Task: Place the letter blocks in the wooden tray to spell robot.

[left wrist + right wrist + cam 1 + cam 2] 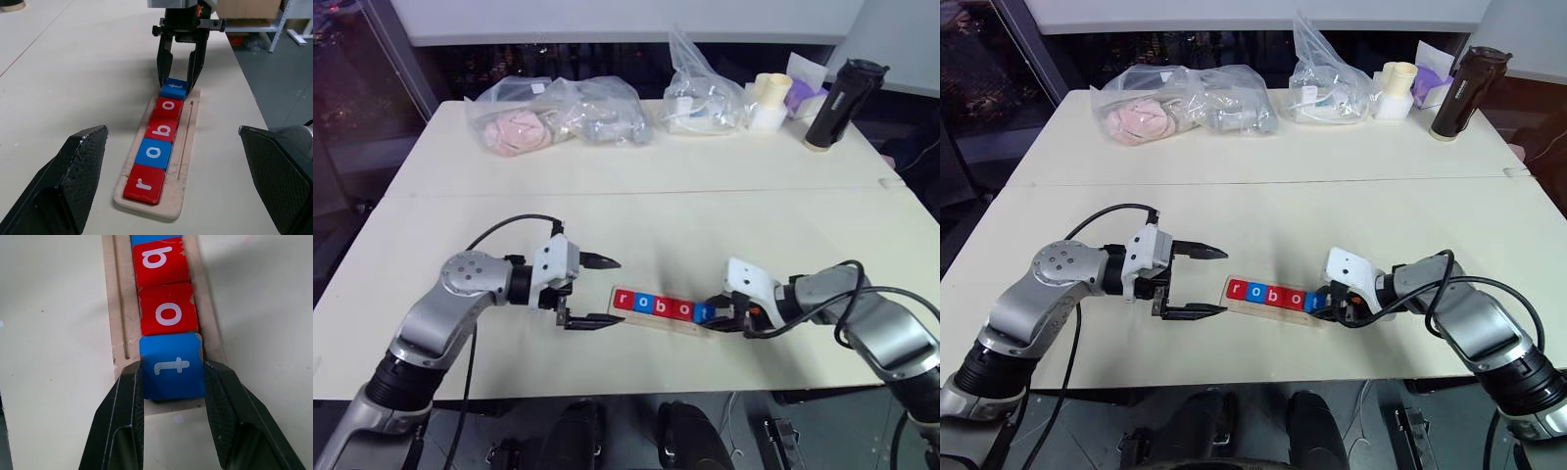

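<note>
Wooden tray (186, 161) lies near the front edge of the desk (705, 196), holding five letter blocks in a row: red r (145, 183), blue o (154, 152), red b (163, 129), red o (169, 105), blue t (172, 366). My right gripper (172, 382) is clamped on the t block at the tray's right end. My left gripper (592, 291) stands wide apart, empty, just beside the tray's left end. Plastic bags (558, 113), a cup (769, 98) and a black bottle (840, 103) line the far edge, well apart

I see cream tables (705, 166) joined ahead of the grippers, clear bags (563, 116) and black bottle (839, 103) far side, dark windows (372, 88) beyond.
</note>
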